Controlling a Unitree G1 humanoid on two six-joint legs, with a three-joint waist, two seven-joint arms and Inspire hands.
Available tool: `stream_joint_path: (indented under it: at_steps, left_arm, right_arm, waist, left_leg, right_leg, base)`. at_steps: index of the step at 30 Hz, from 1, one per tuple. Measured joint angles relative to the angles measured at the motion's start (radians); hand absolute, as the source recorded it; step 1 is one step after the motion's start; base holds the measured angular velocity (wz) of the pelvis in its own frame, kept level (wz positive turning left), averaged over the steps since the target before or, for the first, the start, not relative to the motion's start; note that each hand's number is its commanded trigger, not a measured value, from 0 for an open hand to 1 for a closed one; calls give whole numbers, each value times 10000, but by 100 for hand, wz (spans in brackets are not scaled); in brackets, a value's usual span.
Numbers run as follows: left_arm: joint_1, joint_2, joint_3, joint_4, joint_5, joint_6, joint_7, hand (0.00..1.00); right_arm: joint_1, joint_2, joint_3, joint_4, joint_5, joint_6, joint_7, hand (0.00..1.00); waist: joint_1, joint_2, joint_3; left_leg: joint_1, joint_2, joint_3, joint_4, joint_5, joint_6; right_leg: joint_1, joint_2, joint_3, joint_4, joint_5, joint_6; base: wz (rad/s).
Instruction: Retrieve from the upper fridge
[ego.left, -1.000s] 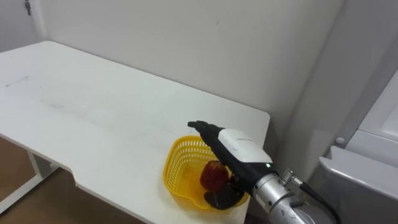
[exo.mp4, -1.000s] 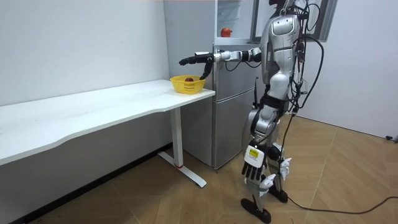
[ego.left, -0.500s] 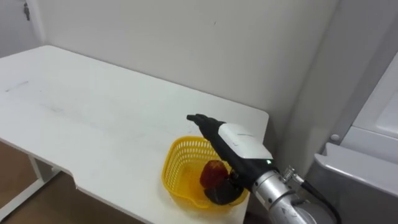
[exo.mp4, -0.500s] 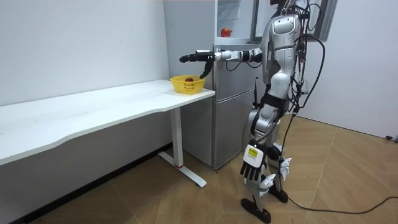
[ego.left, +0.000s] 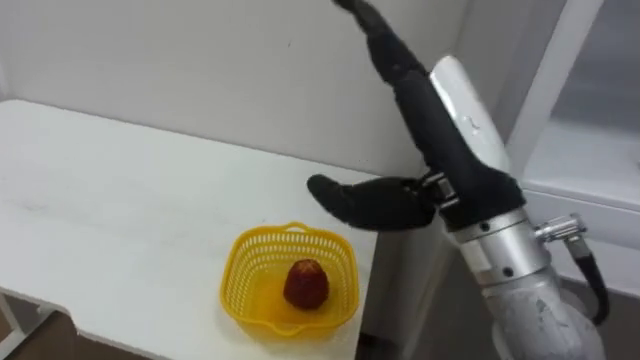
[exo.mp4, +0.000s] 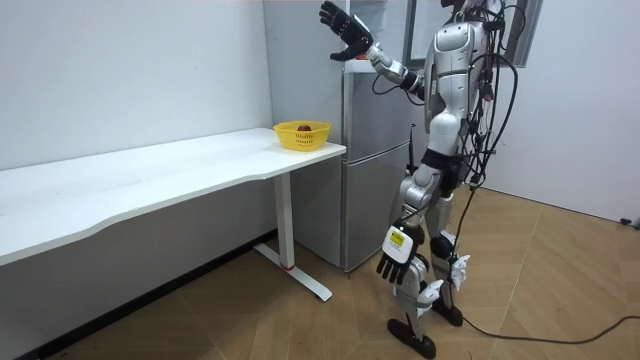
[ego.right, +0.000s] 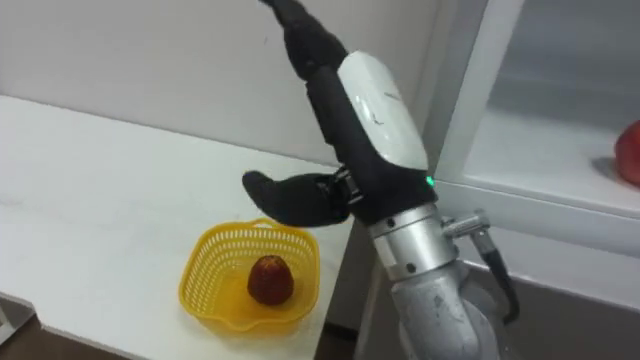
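Right hand (ego.left: 442, 150): up high in front of the wall, fingers (ego.left: 385, 45) straight and pointing up, thumb (ego.left: 360, 200) stuck out sideways toward the robot's left. Fingers apart, nothing in the palm, touching nothing.

Yellow basket (ego.left: 235, 290): below the thumb and well apart from it, on the white desk (ego.left: 120, 190) at the desk's end nearest the fridge (exo.mp4: 375, 170).

Red fruit (ego.left: 305, 283): lying in the middle of the basket, directly under the thumb tip, not in contact with the hand.

Second red thing (ego.right: 630, 152): on the open upper fridge shelf (ego.right: 540, 150), off to the right of the hand's wrist, cut by the edge of the right eye view. Looks like an apple. Hand is well apart from it.

Room view: robot stands upright on the wooden floor (exo.mp4: 560, 300) just in front of the fridge. The right arm reaches up and forward, with the hand level with the top of the fridge. Left hand (exo.mp4: 392, 266) hangs low beside the thigh, fingers loose and pointing down, holding nothing.
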Motion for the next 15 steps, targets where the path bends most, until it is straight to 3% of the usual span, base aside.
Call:
stream_joint_path:
  at_steps: [2, 3, 4, 8, 15]
  left_arm:
    - [17, -7, 29, 18, 3, 3, 20, 0]
    - [28, -41, 112, 72, 3, 3, 20, 0]
    - [35, -66, 181, 127, 0, 2, 25, 0]
    - [344, -112, 392, 198, -4, 6, 68, 0]
    - [418, -189, 413, 176, -10, 10, 262, 0]
  right_arm:
    - [1, 0, -246, -316, -7, -4, -230, 0]
    - [32, 4, -440, -620, -16, -2, -365, 0]
    - [52, 4, -545, -783, -22, -15, -444, 0]
    - [84, 4, -1267, -1308, 40, -380, -1166, 0]
    - [320, -5, -2319, -1432, 675, -472, -2010, 0]
  waist:
    - [-167, 42, -25]
    - [-310, 79, -95]
    - [-364, 102, -100]
    - [-762, 238, -185]
    - [-1184, 200, -201]
  left_leg:
    - [95, 23, 64, -103, 8, 16]
    - [139, 18, 75, -144, 14, 26]
    - [199, 17, 90, -171, 18, 32]
    - [624, 44, 285, -471, 28, 49]
    - [786, 109, 534, -522, 27, 48]
  right_leg:
    - [-1, 1, 25, 10, 6, -9]
    - [15, 2, 128, 7, 8, -13]
    - [55, 4, 223, 8, 8, -13]
    - [360, 6, 270, 5, 8, -12]
    - [385, 27, 375, 6, 10, -13]
  base:
    - [-14]
    - [-13]
    - [-10]
    - [-10]
    - [-9]
